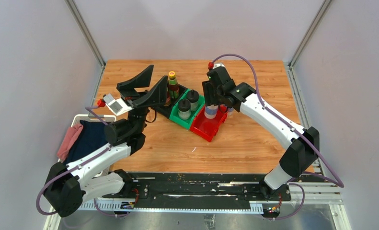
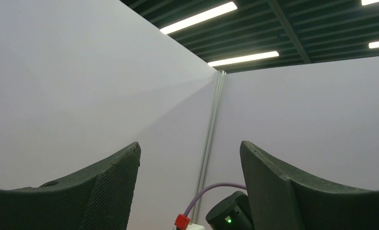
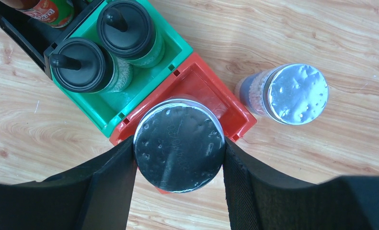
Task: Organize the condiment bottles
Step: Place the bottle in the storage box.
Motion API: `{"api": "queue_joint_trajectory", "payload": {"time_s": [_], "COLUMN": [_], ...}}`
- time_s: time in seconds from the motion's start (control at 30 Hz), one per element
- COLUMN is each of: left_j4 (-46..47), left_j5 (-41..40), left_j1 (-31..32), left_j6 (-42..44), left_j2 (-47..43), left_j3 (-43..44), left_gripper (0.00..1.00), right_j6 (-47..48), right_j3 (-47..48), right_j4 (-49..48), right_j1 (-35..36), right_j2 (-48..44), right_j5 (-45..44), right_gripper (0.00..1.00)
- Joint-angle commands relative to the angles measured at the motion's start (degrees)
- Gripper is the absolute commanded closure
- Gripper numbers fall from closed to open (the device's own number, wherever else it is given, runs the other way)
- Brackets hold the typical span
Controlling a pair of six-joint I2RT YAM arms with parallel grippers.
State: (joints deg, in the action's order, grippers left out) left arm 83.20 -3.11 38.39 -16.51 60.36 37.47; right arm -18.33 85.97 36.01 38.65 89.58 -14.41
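Note:
My right gripper (image 1: 210, 102) (image 3: 178, 143) is shut on a silver-lidded shaker (image 1: 210, 112) (image 3: 178, 143) with a blue label and holds it upright over the red bin (image 1: 209, 129) (image 3: 211, 96). The second shaker (image 3: 292, 93) stands on the table just right of that bin. Two clear bottles with black caps (image 1: 184, 109) (image 1: 192, 99) (image 3: 82, 67) (image 3: 127, 31) stand in the green bin (image 1: 176, 121) (image 3: 106, 112). A brown bottle with a yellow cap (image 1: 172, 79) stands in the black bin (image 3: 19, 33); the other is mostly hidden behind my left fingers. My left gripper (image 1: 158, 73) (image 2: 189, 143) is open, empty, raised and pointing upward.
A white basket (image 1: 78, 120) holding blue and pink cloth sits at the table's left edge beside my left arm. The three bins stand in a diagonal row at mid-table. Bare wood lies in front of and to the right of the bins.

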Motion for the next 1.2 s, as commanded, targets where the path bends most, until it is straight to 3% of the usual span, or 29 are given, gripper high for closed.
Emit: {"api": "queue_joint_trajectory", "payload": {"time_s": [0.0,1.17], "left_j4": [2.07,3.17], "left_j5": [-0.66,0.30], "left_j1": [0.63,1.36], "left_j6": [0.44,0.69], "left_j2": [-0.90,-0.04], "left_j3": [-0.76,-0.74], "left_gripper": [0.21,0.21], "right_j6": [-0.40,5.36], "right_j3": [0.26,-7.81], "right_j4": [-2.91,-10.35], "right_j1": [-0.98,-2.36], "right_j2": [-0.19,1.25], "right_j5": [-0.17,0.26], "right_gripper": [1.00,1.00]}}
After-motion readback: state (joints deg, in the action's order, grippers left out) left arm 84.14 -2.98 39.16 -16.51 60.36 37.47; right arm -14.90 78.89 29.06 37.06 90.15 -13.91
